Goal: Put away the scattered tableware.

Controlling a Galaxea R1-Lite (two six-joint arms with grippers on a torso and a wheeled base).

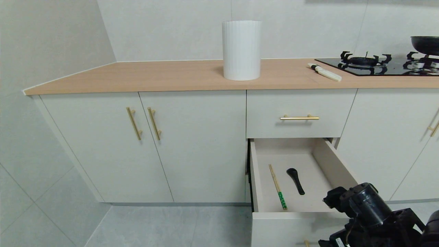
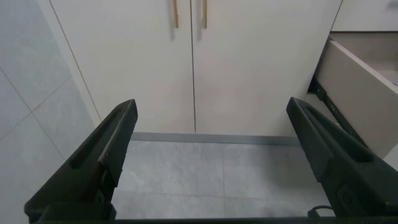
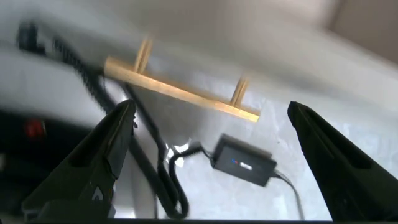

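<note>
The lower drawer [image 1: 259,178] stands pulled out under the counter. Inside it lie a pair of wooden chopsticks [image 1: 277,187] with green ends and a black spoon [image 1: 295,180], side by side and apart. A white utensil [image 1: 324,72] with a dark band lies on the wooden countertop [image 1: 137,77] beside the stove. My right arm [image 1: 368,209] is low at the drawer's front right corner. My right gripper [image 3: 211,109] is open and empty, close to the drawer's gold handle [image 3: 186,93]. My left gripper [image 2: 211,109] is open and empty, low, facing the closed cabinet doors [image 2: 193,56].
A tall white ribbed container [image 1: 241,49] stands mid-counter. A black gas hob [image 1: 374,65] with a dark pan [image 1: 425,44] is at the right. The upper drawer [image 1: 298,113] is shut. A black power adapter [image 3: 242,163] and cable lie on the floor.
</note>
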